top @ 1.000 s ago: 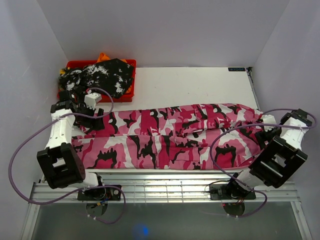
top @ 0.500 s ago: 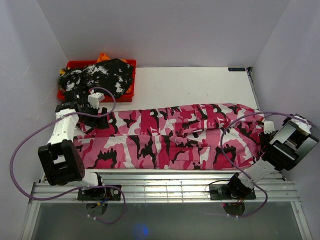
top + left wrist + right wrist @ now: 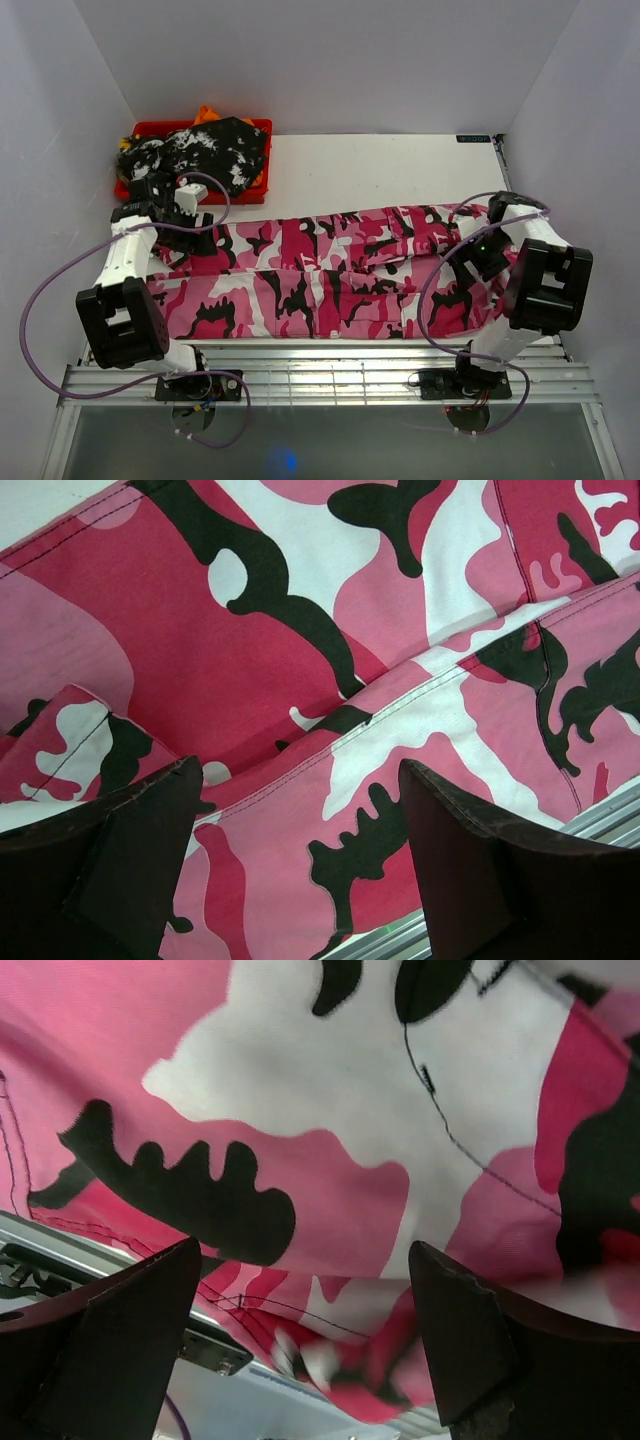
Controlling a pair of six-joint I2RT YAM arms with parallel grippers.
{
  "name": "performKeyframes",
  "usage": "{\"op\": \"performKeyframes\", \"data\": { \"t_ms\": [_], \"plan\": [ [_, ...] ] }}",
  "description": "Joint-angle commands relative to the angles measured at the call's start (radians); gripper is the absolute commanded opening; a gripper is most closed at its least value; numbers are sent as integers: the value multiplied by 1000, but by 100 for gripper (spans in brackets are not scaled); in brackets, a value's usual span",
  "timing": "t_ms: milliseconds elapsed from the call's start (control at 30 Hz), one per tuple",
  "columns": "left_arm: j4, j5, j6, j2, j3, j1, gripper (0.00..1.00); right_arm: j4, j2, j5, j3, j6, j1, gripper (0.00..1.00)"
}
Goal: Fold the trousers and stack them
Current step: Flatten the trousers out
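- The red tray stands in the far left corner of the bench. A black-and-white mottled garment is heaped in it and spills over its left rim. An orange thing peeks out at the tray's far edge.
- The pink camouflage trousers lie flat on the bench just nearer than the tray. They stretch lengthwise from in front of it far out to the right.
- The left hand is just in front of the tray, over the left end of the trousers. Its fingers are spread wide above the loose cloth and grip nothing.
- The right hand is over the end of the trousers farthest from the tray. Its fingers are also wide apart, with the cloth close beneath and not pinched.
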State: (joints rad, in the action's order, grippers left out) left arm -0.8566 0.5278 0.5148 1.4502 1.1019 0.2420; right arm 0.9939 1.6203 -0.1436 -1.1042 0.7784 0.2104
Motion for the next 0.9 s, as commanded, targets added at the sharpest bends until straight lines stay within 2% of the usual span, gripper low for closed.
{"op": "performKeyframes", "data": {
  "t_ms": [0, 33, 200, 267, 300, 333, 467, 533, 700, 733, 767, 800, 833, 867],
  "plan": [
    [-7, -8, -2, -2, 47, -3, 90, 26, -23, 33, -16, -76, 7, 91],
    [-9, -8, -1, -2, 38, -1, 90, 50, -137, 35, -46, -38, 29, 91],
    [-10, -3, -2, 3, 23, -4, 90, 92, -227, 65, -39, 80, 101, 90],
    [-10, -3, -4, 1, 19, -4, 89, 94, -255, 85, 4, 146, 171, 89],
    [-10, -5, 2, -2, 19, -3, 89, 91, -261, 87, 20, 230, 203, 89],
    [-12, -6, 7, -10, 19, -4, 90, 81, -270, 91, 35, 264, 274, 89],
    [-16, -34, 37, -7, -2, -3, 90, 8, -258, 134, 112, 389, 409, 82],
    [-21, -43, 57, 2, -16, -4, 86, -44, -229, 141, 158, 406, 451, 80],
    [-90, 49, 89, -2, 10, -24, 82, -153, -162, 127, 196, 363, 466, 91],
    [-110, 119, 108, -10, 33, -38, 82, -155, -119, 105, 182, 352, 465, 91],
    [-122, 153, 132, -40, 45, -70, 84, -143, -93, 63, 167, 317, 462, 88],
    [-116, 188, 134, -62, 55, -85, 85, -124, -65, 38, 147, 294, 457, 69],
    [-99, 251, 131, -88, 67, -108, 87, -68, -22, 0, 94, 279, 455, 58],
    [-66, 261, 82, -115, 67, -172, 88, -40, -11, -78, 69, 250, 455, 42]
  ]
}}
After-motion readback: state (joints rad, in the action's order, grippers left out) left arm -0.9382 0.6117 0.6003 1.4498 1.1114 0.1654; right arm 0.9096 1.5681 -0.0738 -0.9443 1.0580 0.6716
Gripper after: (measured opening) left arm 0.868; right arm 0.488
